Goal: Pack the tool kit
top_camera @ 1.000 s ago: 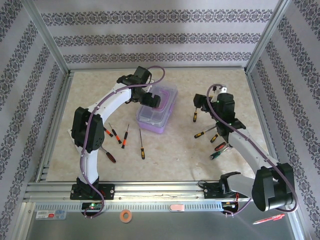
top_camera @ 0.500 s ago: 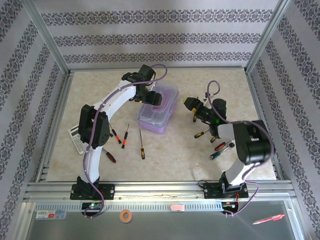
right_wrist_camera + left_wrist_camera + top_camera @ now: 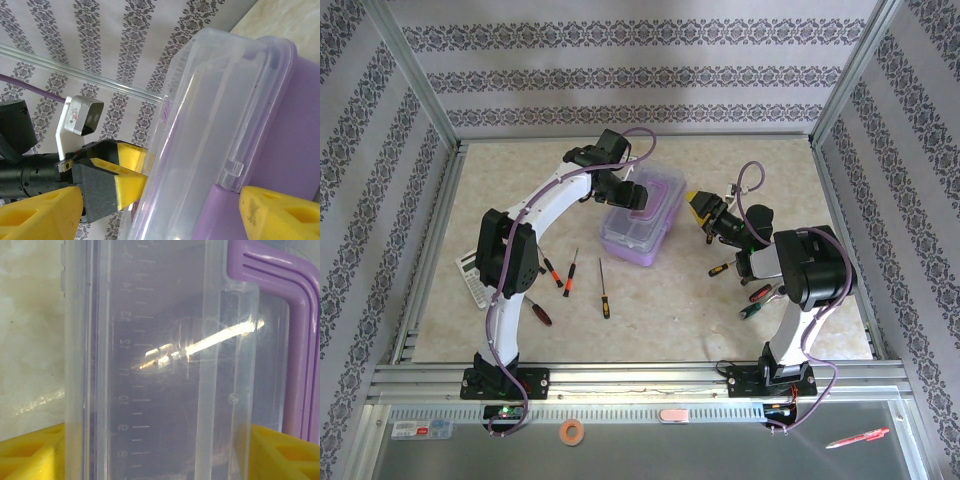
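The tool kit's lilac case [image 3: 642, 222] with its clear lid [image 3: 150, 365] and purple handle [image 3: 295, 340] stands mid-table. My left gripper [image 3: 625, 193] reaches down on its far left side. In the left wrist view the left gripper [image 3: 157, 452] has both yellow pads [image 3: 30, 455] pressed against a raised part of the lid, shut on it. My right gripper [image 3: 699, 208] sits just right of the case, open. Its wrist view shows the right gripper [image 3: 160, 212] with pads wide apart, facing the case [image 3: 280, 125]. Loose screwdrivers lie to the left [image 3: 604, 292] and right [image 3: 720, 268].
A grey calculator [image 3: 472, 280] lies by the left arm's elbow. Metal frame rails [image 3: 620, 375] border the table, with patterned walls behind. A red pen [image 3: 855, 438] and an orange ring [image 3: 572, 432] lie on the ledge in front of the rails.
The left gripper has narrowed onto the lid. The right gripper has swung left from the back right to the case's right side, the right arm folding upright.
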